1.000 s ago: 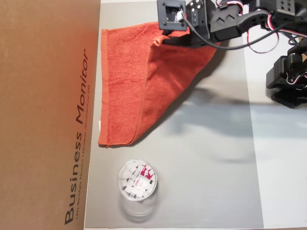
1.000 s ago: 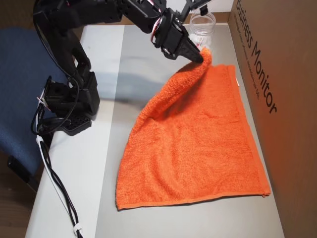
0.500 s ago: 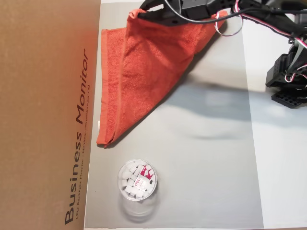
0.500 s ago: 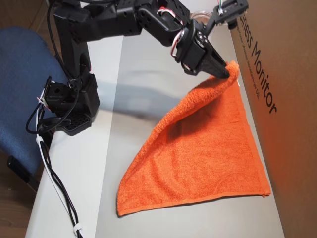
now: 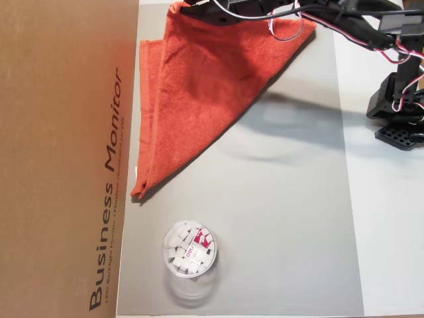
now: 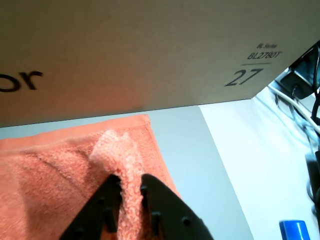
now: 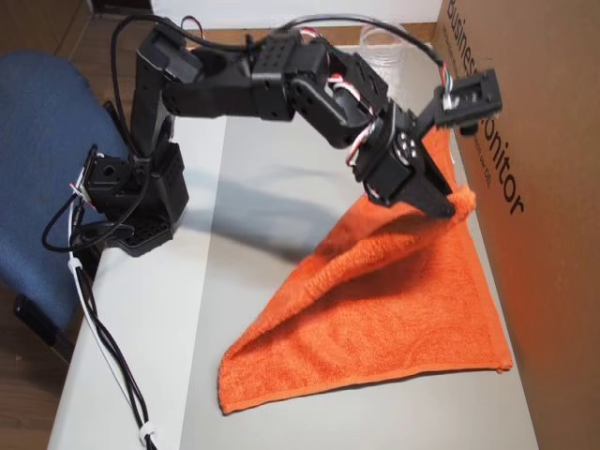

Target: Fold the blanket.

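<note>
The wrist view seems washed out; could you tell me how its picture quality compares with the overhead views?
Wrist view: pale, soft focus, the blanket fold between the hand fingers bleached pinkish. An overhead view: sharp, with a soft arm shadow on the grey mat. Another overhead view: warmer, crisp.

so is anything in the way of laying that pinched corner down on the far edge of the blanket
Nothing visible lies on the blanket under the gripper. The cardboard box stands right beside that edge, so room is tight. The plastic cup sits clear of the cloth on the grey mat.
</note>
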